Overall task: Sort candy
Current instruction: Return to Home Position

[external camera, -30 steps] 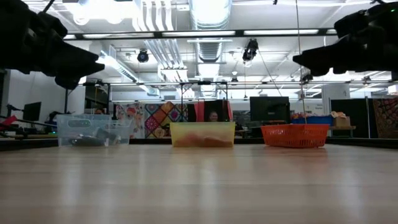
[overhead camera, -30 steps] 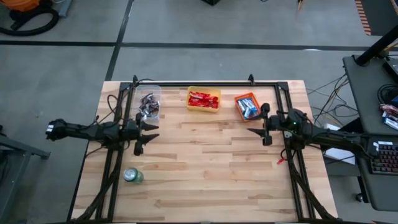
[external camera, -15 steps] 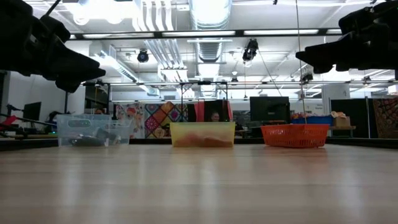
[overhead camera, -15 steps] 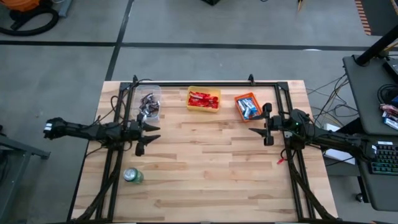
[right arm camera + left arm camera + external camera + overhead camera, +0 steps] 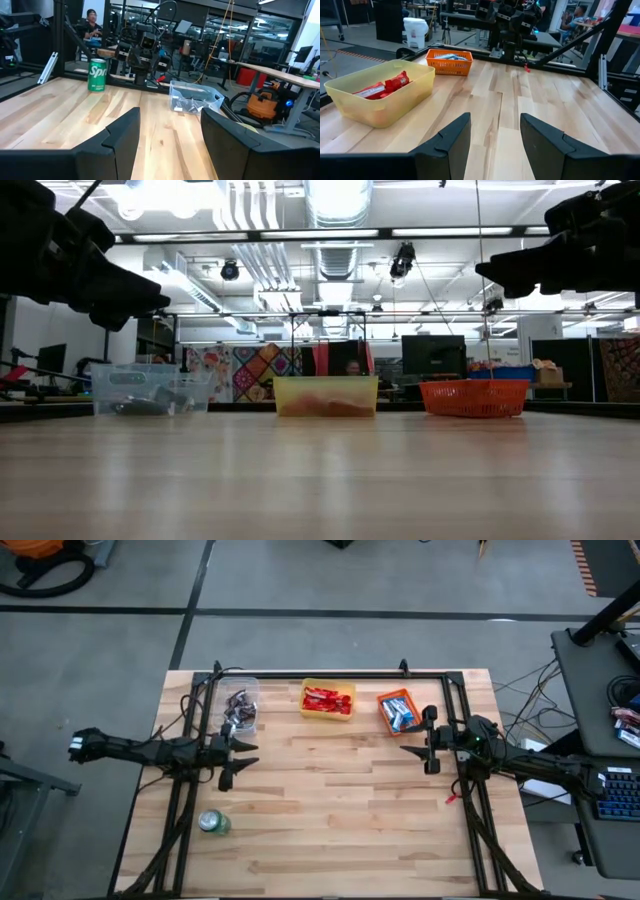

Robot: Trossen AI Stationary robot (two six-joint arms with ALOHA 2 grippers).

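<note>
The candy lies sorted in three containers along the table's far edge. Dark and silver pieces fill a clear bin (image 5: 240, 708) (image 5: 192, 97). Red pieces lie in a yellow bin (image 5: 328, 700) (image 5: 380, 95), and blue-and-white pieces in an orange basket (image 5: 397, 710) (image 5: 449, 60). My left gripper (image 5: 243, 754) (image 5: 492, 142) hovers open above the table's left side, near the clear bin, pointing toward the right edge. My right gripper (image 5: 408, 746) (image 5: 170, 132) hovers open at the right side, beside the orange basket, facing left. Nothing is between either pair of fingers.
A green soda can (image 5: 213, 823) (image 5: 97, 75) stands upright near the table's front left corner. A black frame (image 5: 330, 673) runs along the far edge and down both sides. Bare wood (image 5: 330, 800) stretches between the two arms.
</note>
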